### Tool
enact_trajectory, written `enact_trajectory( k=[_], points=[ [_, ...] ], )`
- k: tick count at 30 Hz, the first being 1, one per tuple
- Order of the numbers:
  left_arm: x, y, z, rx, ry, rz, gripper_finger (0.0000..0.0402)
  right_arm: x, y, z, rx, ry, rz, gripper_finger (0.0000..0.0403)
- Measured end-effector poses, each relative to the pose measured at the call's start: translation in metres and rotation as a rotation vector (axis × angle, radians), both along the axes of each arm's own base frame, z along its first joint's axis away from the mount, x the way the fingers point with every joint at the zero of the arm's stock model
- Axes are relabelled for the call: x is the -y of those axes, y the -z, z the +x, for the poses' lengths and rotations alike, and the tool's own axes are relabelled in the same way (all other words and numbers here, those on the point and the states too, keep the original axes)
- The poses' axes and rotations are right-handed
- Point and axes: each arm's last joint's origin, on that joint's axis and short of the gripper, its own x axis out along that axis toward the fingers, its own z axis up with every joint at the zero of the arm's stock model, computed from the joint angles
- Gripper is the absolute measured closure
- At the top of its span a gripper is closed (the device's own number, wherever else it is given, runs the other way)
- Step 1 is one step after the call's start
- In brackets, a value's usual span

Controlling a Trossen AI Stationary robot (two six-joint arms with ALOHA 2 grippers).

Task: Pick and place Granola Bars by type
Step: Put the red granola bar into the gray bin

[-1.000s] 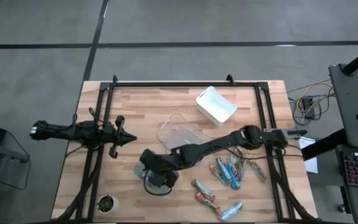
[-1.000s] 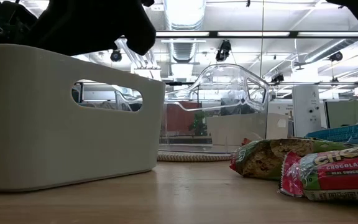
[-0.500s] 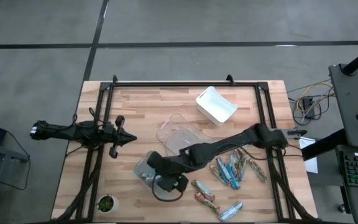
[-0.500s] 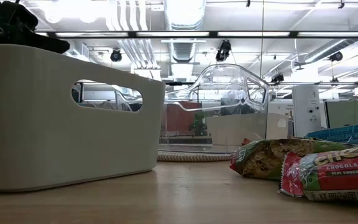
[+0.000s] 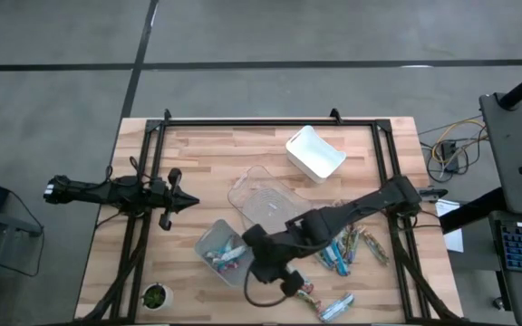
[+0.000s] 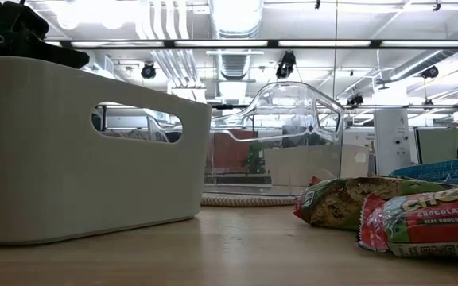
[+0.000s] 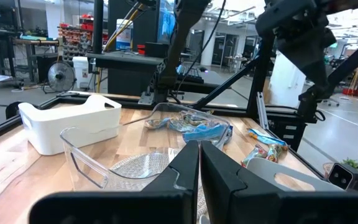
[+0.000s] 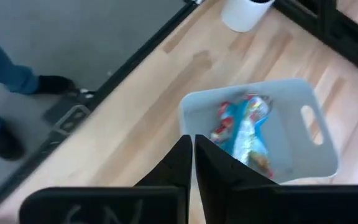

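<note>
Nearest the front edge of the wooden counter (image 5: 188, 299), a small white cup (image 5: 155, 296) stood at the left corner, and a few granola bars (image 5: 333, 306) in red and blue wrappers lay loose toward the right. Just behind them the right claw (image 5: 277, 282) hung above the counter at the end of its long dark arm, its two fingers (image 8: 180, 163) pressed together with nothing between them, beside the grey bin (image 5: 220, 254) rather than over it. That bin, seen from the right wrist, held a small heap of bars in blue and red wrappers (image 8: 244, 130). In the low view two more bars rested on the wood at the right, a greenish-brown one (image 6: 348, 200) and a pink one marked chocolate chip (image 6: 424, 222). A larger scatter of mixed bars (image 5: 343, 246) lay to the right of the arm, partly beneath it. Farther back sat a clear plastic bin (image 5: 263, 195), which looked empty from above, and beyond it a white bin (image 5: 315, 152) near the far rail. The left claw (image 5: 188, 202) waited at the counter's left edge, well apart from every bar, its fingers (image 7: 219, 171) closed to a thin slit. On the floor past the counter, a person's legs in blue trousers and dark shoes (image 8: 5, 74) showed in the right wrist view.
</note>
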Motion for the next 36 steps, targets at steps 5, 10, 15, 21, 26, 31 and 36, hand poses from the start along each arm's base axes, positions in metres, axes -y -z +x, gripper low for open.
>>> enact_trajectory(
  k=[5,10,15,21,26,31,36],
  points=[
    [0.000,0.000,0.000,0.000,0.000,0.000,0.0401,-0.009,-0.008,-0.024,-0.023,-0.037,-0.007,0.0394],
    [0.000,0.000,0.000,0.001,0.000,0.000,0.0401,-0.014,-0.018,-0.051,-0.020,-0.060,0.010,0.0394],
    [0.000,0.000,0.000,0.000,0.000,0.000,0.0401,-0.018,-0.012,-0.075,-0.039,0.000,0.091,0.0394],
    [0.000,0.000,0.000,0.000,0.000,0.000,0.0401,-0.025,0.002,-0.105,-0.066,0.071,0.204,0.0394],
    [0.000,0.000,0.000,0.000,0.000,0.000,0.0401,-0.028,0.015,-0.125,-0.107,0.119,0.270,0.0394],
    [0.000,0.000,0.000,0.000,0.000,0.000,0.0401,-0.031,0.028,-0.133,-0.141,0.213,0.331,0.0394],
    [0.000,0.000,0.000,0.000,0.000,0.000,0.0401,-0.028,0.041,-0.132,-0.136,0.472,0.366,0.0394]
  ],
)
